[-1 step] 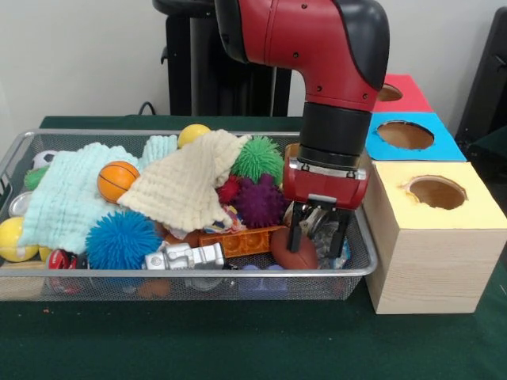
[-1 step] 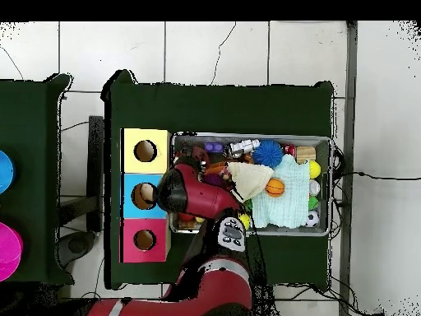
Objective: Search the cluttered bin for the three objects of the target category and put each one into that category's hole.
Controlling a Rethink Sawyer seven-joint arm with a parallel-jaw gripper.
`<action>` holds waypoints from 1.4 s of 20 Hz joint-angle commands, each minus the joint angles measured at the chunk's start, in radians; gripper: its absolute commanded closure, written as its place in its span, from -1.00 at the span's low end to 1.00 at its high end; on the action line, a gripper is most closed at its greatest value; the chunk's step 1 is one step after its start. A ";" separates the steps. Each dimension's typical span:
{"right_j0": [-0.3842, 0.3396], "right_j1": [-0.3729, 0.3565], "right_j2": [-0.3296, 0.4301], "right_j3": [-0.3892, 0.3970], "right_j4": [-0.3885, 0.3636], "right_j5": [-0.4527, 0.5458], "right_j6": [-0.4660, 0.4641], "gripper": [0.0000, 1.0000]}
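Observation:
My gripper [image 1: 318, 235] hangs low in the right end of the wire bin [image 1: 198, 273], with its fingers apart and open. One finger stands just above a brown toy football [image 1: 297, 252]; some small grey pieces lie between the fingers. Left of it lie purple [image 1: 260, 202], red [image 1: 228, 190] and green [image 1: 257, 158] spiky balls. A cream cloth [image 1: 186, 188] and a mint cloth [image 1: 70, 198] cover the middle. An orange basketball [image 1: 117, 180] rests on them. In the overhead view the arm [image 2: 187, 191] hides the gripper.
Three boxes with round holes stand beside the bin: yellow [image 1: 436, 192], blue [image 1: 405, 134] and red [image 1: 388, 93]. A blue spiky ball [image 1: 121, 237], a silver toy robot [image 1: 187, 256], an orange brick [image 1: 242, 241] and yellow balls [image 1: 12, 237] fill the bin's front and left.

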 commanded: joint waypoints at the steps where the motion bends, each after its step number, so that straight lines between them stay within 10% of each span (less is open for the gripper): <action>1: 0.017 0.073 0.029 0.201 0.092 -0.004 0.349 -1.00; 15: 0.062 -0.052 0.018 0.218 0.056 -0.055 0.307 -1.00; 28: -0.019 -0.098 0.160 0.197 -0.001 -0.050 0.297 -1.00</action>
